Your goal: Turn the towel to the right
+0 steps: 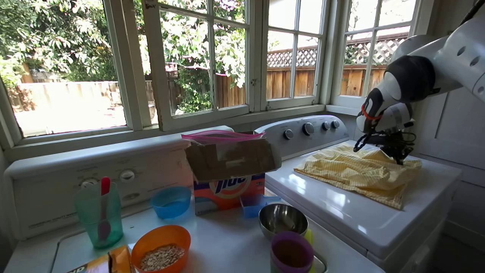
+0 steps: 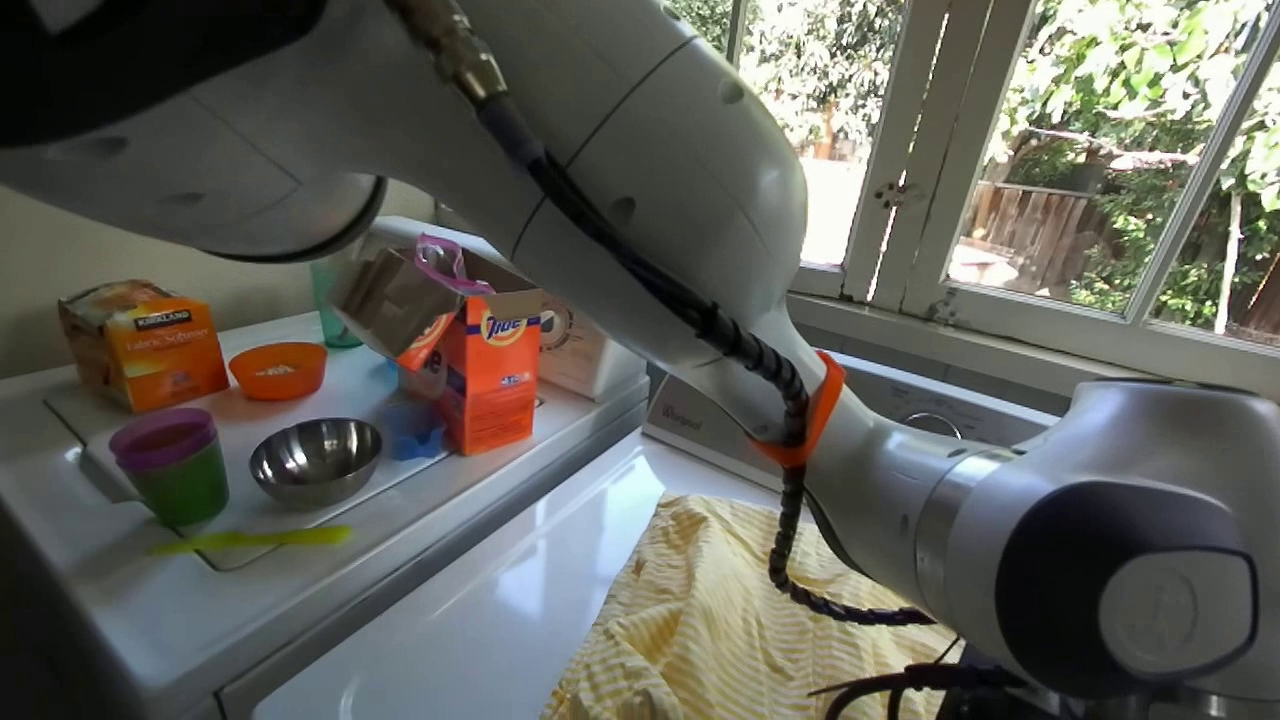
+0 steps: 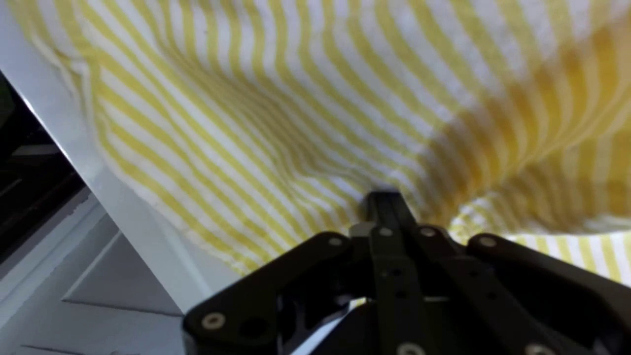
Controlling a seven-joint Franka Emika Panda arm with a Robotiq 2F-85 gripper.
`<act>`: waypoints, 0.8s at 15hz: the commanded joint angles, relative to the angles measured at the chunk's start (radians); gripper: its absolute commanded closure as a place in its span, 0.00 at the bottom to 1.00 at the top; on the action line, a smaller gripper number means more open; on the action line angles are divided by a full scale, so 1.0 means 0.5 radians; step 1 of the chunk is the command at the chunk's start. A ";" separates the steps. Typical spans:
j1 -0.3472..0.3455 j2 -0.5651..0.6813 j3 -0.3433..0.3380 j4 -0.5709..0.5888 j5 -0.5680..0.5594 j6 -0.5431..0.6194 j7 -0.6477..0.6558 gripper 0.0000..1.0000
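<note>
While the towel (image 1: 352, 170) lies rumpled on the dryer, our hand (image 3: 387, 199) is down on it, closed — we can't tell if any of it is pinched. We'd call contact made; the right turn and backing off look still to do.

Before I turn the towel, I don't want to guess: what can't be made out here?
Wrist view: whether the tool pinches the towel; folds and blur hide the contact.
Part of the towel: covered by the arm and cut off by the bottom edge, in an exterior view.
How full the Tide box is: hidden by its cardboard, in both exterior views.
Settings of the knobs: too small, in an exterior view.
</note>
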 commanded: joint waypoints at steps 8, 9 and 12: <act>-0.009 -0.185 0.085 -0.408 0.075 -0.028 0.582 1.00; 0.021 -0.179 0.042 -0.410 0.035 0.070 0.678 1.00; 0.092 -0.202 -0.049 -0.347 -0.167 0.084 0.722 0.67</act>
